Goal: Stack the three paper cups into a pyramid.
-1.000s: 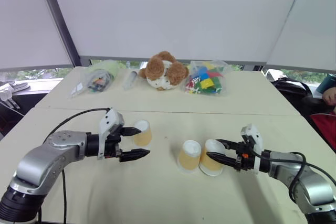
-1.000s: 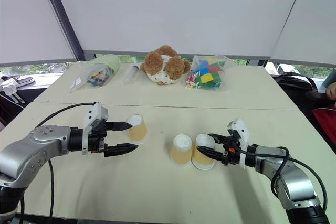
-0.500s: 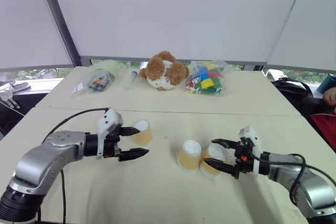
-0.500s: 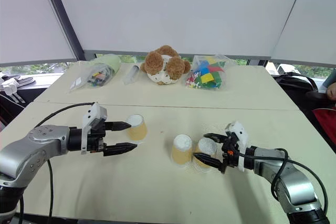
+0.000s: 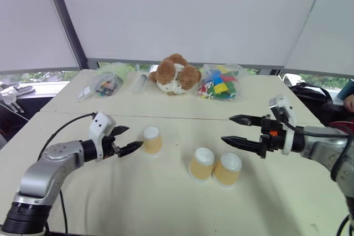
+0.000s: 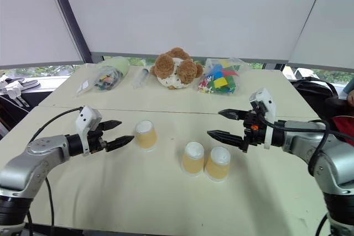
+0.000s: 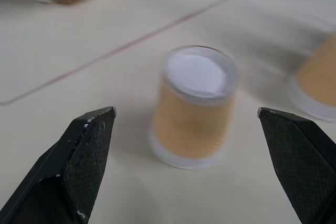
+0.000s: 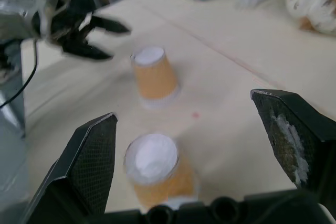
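worktop: pale beige matte worktop (image 5: 166, 203), a thin seam (image 5: 182, 118) running across it
walls: white roller blinds (image 5: 193, 15) hanging behind, split by a slanted dark grey frame post (image 5: 66, 20)
windows: narrow strip of glass (image 5: 33, 75) under the blinds, greenery outside
light: soft, even daylight through the blinds
right edge: dark bag (image 5: 307, 93) beside the worktop

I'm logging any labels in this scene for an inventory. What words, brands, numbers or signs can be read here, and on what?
None can be read.
The three paper cups: plain tan sides, white ends, no print.
The two bags at the back: any print is too small to read.
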Motion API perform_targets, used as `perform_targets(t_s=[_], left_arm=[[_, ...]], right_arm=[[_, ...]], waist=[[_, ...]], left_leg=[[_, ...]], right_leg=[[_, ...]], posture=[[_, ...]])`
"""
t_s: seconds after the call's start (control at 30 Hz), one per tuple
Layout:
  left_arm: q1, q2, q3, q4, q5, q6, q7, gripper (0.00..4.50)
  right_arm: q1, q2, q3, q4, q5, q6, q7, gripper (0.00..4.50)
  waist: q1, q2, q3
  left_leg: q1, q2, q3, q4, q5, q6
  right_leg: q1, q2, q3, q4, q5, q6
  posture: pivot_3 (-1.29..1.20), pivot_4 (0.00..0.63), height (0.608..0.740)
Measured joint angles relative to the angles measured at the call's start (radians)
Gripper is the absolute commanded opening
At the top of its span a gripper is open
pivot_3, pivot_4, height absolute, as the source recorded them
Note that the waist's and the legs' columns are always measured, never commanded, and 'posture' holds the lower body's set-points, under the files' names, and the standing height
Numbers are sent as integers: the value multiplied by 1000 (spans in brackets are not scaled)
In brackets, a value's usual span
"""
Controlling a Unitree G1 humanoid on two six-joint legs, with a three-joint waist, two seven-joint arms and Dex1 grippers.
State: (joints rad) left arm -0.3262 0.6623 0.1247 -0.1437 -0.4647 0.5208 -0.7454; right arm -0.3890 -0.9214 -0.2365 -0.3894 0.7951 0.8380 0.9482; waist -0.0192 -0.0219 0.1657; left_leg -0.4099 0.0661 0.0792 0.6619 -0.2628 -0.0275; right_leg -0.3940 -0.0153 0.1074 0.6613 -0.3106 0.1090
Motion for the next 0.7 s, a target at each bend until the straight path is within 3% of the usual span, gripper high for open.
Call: perform_targets(t_s=[0.2, 0.7], left_arm=[[-2, -123, -43, 29, 44, -81, 42, 4500], [-150, -207, -151, 273, 164, -275, -44, 4500]], right_arm=[[1, -23, 0, -48, 59, 71, 0, 4431], [42, -45, 61, -79, 13, 53, -8, 4431]], waist=[[5, -1, 0], [5, -1, 0]], left_leg=[[0, 0, 0, 1, 0, 0], [-1, 0, 0, 1, 0, 0]], right_leg=[[0, 0, 0, 0, 0, 0], [0, 1, 0, 0, 0, 0]], posture=[[0, 150, 740], [0, 150, 740]])
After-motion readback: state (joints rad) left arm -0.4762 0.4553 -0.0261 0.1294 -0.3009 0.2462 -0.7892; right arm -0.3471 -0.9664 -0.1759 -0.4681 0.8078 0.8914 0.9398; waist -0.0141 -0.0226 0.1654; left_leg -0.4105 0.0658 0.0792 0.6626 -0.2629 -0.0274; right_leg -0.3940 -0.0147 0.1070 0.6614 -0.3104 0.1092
